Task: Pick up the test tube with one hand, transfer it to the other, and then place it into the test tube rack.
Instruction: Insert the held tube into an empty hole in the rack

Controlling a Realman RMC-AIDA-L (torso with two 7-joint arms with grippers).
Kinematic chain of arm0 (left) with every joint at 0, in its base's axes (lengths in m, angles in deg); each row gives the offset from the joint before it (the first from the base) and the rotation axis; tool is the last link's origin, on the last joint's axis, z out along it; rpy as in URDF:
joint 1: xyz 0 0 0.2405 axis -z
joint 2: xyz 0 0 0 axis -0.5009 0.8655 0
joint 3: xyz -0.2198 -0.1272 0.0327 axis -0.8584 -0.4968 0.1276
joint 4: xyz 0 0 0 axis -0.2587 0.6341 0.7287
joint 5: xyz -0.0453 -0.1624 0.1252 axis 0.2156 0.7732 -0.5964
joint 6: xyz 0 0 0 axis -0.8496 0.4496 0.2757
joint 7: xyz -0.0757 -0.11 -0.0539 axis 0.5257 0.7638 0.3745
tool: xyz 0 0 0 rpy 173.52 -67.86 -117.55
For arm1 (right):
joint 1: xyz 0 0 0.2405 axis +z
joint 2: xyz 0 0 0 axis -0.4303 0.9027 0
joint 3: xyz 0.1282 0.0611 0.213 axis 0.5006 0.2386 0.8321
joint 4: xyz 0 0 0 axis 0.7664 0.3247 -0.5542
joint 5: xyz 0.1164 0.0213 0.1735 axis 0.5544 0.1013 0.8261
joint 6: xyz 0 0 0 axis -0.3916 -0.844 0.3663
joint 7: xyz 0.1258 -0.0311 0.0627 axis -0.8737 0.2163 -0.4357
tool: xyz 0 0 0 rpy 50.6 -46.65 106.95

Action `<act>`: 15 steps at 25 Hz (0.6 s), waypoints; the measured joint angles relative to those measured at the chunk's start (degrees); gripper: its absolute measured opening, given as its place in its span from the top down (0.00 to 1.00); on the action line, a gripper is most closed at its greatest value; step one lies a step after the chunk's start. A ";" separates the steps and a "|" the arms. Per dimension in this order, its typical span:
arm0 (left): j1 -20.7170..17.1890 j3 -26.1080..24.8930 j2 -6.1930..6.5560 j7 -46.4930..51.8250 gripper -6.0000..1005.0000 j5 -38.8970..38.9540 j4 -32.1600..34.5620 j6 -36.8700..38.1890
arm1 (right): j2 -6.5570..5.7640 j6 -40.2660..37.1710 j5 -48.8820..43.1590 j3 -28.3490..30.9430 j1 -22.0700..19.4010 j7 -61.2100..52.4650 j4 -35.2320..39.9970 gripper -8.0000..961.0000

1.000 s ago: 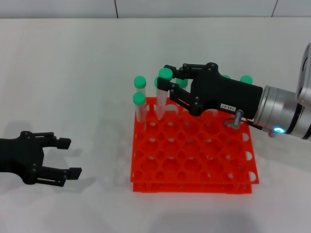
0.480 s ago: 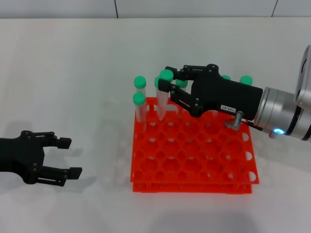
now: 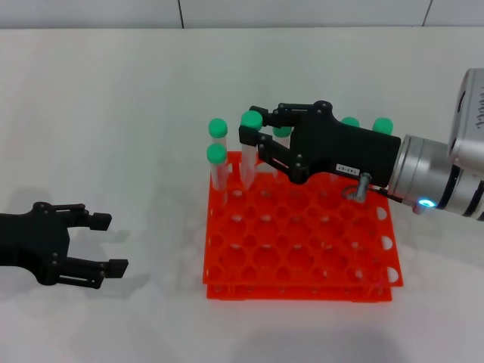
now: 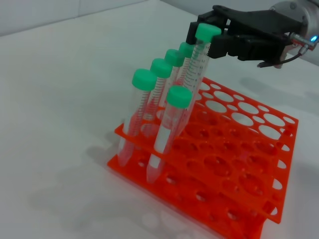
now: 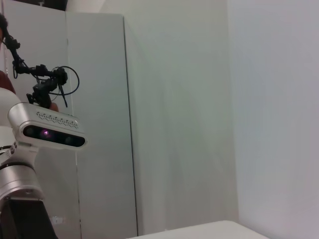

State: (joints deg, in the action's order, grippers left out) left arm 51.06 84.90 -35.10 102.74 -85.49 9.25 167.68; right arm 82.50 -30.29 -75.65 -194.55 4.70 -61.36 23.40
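My right gripper (image 3: pixel 252 128), black with a white label, is shut on the test tube (image 3: pixel 249 151) just under its green cap (image 3: pixel 252 119). The tube leans, and its lower end reaches the top tier of the red-orange test tube rack (image 3: pixel 302 261) near the back left corner. The left wrist view shows the same tube (image 4: pixel 198 62) tilted in the right gripper (image 4: pixel 212 42) above the rack (image 4: pixel 239 164). My left gripper (image 3: pixel 106 243) is held open and empty above the table at the lower left, well away from the rack.
Several other green-capped tubes stand in the rack's back rows, two (image 3: pixel 218 127) (image 3: pixel 216 155) at the left corner and more (image 3: pixel 383 125) behind the right gripper. The right wrist view shows walls, the table's edge and the left arm.
My right gripper has shifted a little to the left with the tube, and the tube's cap moved with it. The left arm has not moved.
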 joint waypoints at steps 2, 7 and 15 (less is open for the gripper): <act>0.00 0.00 0.00 0.00 0.12 0.00 -0.01 0.00 | 0.00 0.21 0.23 -0.23 0.02 0.04 0.01 0.72; 0.07 0.00 0.00 0.00 0.12 0.00 0.00 0.00 | 0.00 1.39 0.28 -0.58 0.11 0.11 -0.01 0.72; 0.09 0.00 0.00 0.00 0.12 0.00 0.00 0.02 | 0.00 2.74 0.28 -0.97 0.31 0.14 -0.05 0.72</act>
State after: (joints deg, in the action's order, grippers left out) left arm 51.16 84.90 -35.10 102.74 -85.49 9.25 167.70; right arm 82.50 -27.55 -75.37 -195.52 5.02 -61.22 23.34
